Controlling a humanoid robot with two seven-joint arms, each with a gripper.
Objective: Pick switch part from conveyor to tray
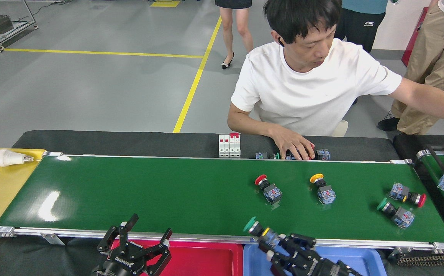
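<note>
Pick made, drop pending: your right gripper [273, 245] has its jaws clamped on the green-capped switch part [258, 230], held at the conveyor [168, 195] near rail, just above the blue tray [367, 260].
4 more switches lie on the belt. Left gripper [137, 239] jaws apart, empty. Part: green mushroom cap, black neck, blue-grey block.

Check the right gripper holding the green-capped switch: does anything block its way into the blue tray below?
Nothing visible does. The right gripper holds the green-capped switch at the conveyor's near rail, right above the blue tray. The tray's visible part looks bare. The left gripper hangs over the red tray, off to the side.
</note>
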